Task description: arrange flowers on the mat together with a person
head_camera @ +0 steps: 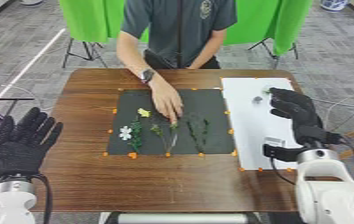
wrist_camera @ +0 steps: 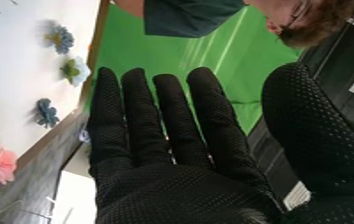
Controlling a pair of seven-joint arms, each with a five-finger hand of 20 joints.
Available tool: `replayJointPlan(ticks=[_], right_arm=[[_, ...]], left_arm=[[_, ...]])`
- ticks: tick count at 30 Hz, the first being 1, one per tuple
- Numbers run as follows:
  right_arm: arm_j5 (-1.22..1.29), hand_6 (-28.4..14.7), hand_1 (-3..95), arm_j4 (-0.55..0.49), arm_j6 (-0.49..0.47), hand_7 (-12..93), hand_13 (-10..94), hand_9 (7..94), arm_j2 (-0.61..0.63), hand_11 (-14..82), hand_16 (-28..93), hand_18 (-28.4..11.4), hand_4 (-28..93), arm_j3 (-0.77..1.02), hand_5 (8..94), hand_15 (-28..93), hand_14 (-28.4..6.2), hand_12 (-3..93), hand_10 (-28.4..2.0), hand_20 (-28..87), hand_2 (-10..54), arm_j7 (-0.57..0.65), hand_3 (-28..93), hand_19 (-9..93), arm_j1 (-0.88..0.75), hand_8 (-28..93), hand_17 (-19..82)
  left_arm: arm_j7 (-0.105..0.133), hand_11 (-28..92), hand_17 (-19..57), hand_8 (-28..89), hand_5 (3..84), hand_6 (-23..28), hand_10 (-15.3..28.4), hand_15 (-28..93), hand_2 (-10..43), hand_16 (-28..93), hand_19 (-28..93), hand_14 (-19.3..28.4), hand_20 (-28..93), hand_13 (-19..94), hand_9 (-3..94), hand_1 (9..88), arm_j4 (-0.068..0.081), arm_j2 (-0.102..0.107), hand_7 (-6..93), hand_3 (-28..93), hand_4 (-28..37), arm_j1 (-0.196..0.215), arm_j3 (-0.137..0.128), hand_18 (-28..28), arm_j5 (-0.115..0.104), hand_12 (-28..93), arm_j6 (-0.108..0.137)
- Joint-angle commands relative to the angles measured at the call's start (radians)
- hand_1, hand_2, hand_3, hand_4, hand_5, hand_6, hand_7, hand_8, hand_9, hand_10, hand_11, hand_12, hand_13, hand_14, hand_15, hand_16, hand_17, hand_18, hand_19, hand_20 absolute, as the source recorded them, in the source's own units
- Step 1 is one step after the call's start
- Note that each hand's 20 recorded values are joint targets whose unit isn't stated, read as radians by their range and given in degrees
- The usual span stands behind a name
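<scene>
Mat (head_camera: pixel 211 102), dark and flat, lies in the middle of the brown surface (head_camera: pixel 76 172) before you, with small orange markers around its edges. On it, toward your left, you have a white flower (head_camera: pixel 125 132) beside a leafy green sprig (head_camera: pixel 136 141), and a yellow flower (head_camera: pixel 144 113) just beyond that sprig. Thin green stems (head_camera: pixel 205 131) run lengthwise across the middle and right part. Across from you, a person's hand (head_camera: pixel 166 99) reaches down over the mat, fingertips at one of the middle stems.

Your right hand (head_camera: pixel 300 111) is over the white sheet (head_camera: pixel 250 116) to the right of the mat, fingers straight, thumb held apart, nothing in its grasp. In the right wrist view you can see blue flowers (wrist_camera: pixel 60 39), a pale flower with a green centre (wrist_camera: pixel 74 71) and a pink flower (wrist_camera: pixel 3 162) on the white sheet. Your left hand (head_camera: pixel 21 146) is beside the surface's left edge, released, its fingers extended and empty.
</scene>
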Motion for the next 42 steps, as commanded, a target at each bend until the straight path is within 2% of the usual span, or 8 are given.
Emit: replayJointPlan(ticks=[1, 10, 14, 24, 29, 37, 40, 42], right_arm=[[-0.019, -8.9, 29.4, 0.001, 0.017, 15, 31, 40.5, 0.011, 12.5, 9, -18.2, -24, 0.001, 45.2, 31, -16.9, 11.5, -17.7, 10, 6.3, -0.014, 82, 53, 0.002, -12, 13], [-0.09, -8.6, 29.8, 0.01, 0.007, 16, 31, 40.4, 0.033, 12.4, 9, -18.2, -24, 0.024, 45.3, 31, -16.7, 11.4, -17.5, 10, 5.7, -0.034, 82, 53, 0.003, -12, 13], [-0.178, -8.3, 29.9, 0.001, -0.104, 16, 30, 39.0, 0.037, 11.6, 9, -18.0, -24, 0.091, 45.3, 30, -16.7, 11.4, -17.0, 9, 4.4, -0.027, 82, 52, -0.008, -12, 13], [-0.248, -7.5, 29.6, -0.022, -0.118, 15, 28, 37.2, 0.027, 10.5, 10, -17.8, -24, 0.191, 44.8, 28, -16.8, 12.0, -17.1, 9, 2.9, -0.059, 81, 51, -0.072, -12, 12], [-0.311, -7.4, 29.8, -0.015, -0.153, 15, 28, 37.1, 0.034, 10.3, 10, -17.8, -24, 0.204, 44.6, 28, -16.9, 12.1, -16.8, 9, 2.4, -0.035, 81, 51, -0.067, -12, 12], [-0.624, -6.8, 30.8, 0.063, -0.32, 15, 25, 33.4, 0.076, 8.4, 11, -18.0, -24, 0.208, 41.6, 26, -17.3, 12.4, -16.7, 9, -1.3, 0.007, 79, 50, 0.008, -11, 10], [-0.746, -6.6, 30.9, 0.116, -0.35, 15, 23, 32.1, 0.109, 8.0, 11, -18.1, -24, 0.173, 40.6, 25, -17.2, 12.6, -16.7, 9, -2.8, 0.053, 80, 51, 0.058, -11, 9], [-0.807, -6.5, 31.2, 0.148, -0.372, 14, 23, 31.6, 0.115, 7.8, 11, -18.0, -24, 0.168, 40.3, 25, -17.2, 12.7, -16.7, 9, -3.4, 0.062, 80, 51, 0.085, -11, 9]], left_arm=[[-0.016, 28, 0.1, -8, 57.2, 8.6, 16.3, 52, 9.1, 3, 41, 18.2, 28, 43, 54.4, 30.0, 0.008, -0.003, 23.5, 74, -27.2, 0.001, 0.004, 18.8, -0.006, 20, -0.002], [-0.001, 28, 0.1, -8, 57.3, 8.6, 16.2, 52, 9.1, 3, 41, 18.3, 28, 43, 54.5, 30.0, 0.002, -0.007, 23.5, 74, -27.3, 0.008, 0.004, 18.8, -0.005, 20, -0.008], [0.0, 28, 0.1, -8, 57.3, 8.6, 16.2, 52, 9.2, 3, 41, 18.3, 28, 43, 54.5, 30.1, 0.002, -0.008, 23.4, 74, -27.3, 0.008, 0.003, 18.8, -0.003, 20, -0.012], [0.014, 28, 0.1, -8, 57.2, 8.6, 16.2, 52, 9.1, 3, 41, 18.3, 28, 43, 54.4, 30.0, -0.001, -0.007, 23.5, 75, -27.3, 0.022, -0.006, 18.8, -0.014, 20, -0.009], [0.009, 28, 0.1, -8, 57.3, 8.6, 16.2, 52, 9.2, 3, 41, 18.4, 28, 43, 54.5, 30.0, 0.001, -0.008, 23.4, 75, -27.4, 0.016, -0.008, 18.8, -0.012, 20, -0.009], [0.008, 28, 0.1, -8, 57.2, 8.6, 16.2, 52, 9.2, 3, 41, 18.3, 28, 43, 54.5, 30.0, 0.004, -0.003, 23.6, 75, -27.4, 0.01, -0.003, 18.8, -0.015, 20, -0.016], [0.003, 28, 0.1, -8, 57.2, 8.6, 16.2, 52, 9.2, 3, 41, 18.4, 28, 43, 54.5, 30.0, 0.002, -0.007, 23.6, 75, -27.5, 0.012, -0.002, 18.8, -0.011, 20, -0.015], [0.011, 28, 0.1, -8, 57.2, 8.6, 16.1, 52, 9.2, 3, 41, 18.3, 28, 43, 54.5, 30.0, 0.001, -0.006, 23.6, 75, -27.5, 0.014, -0.002, 18.8, -0.013, 20, -0.014]])
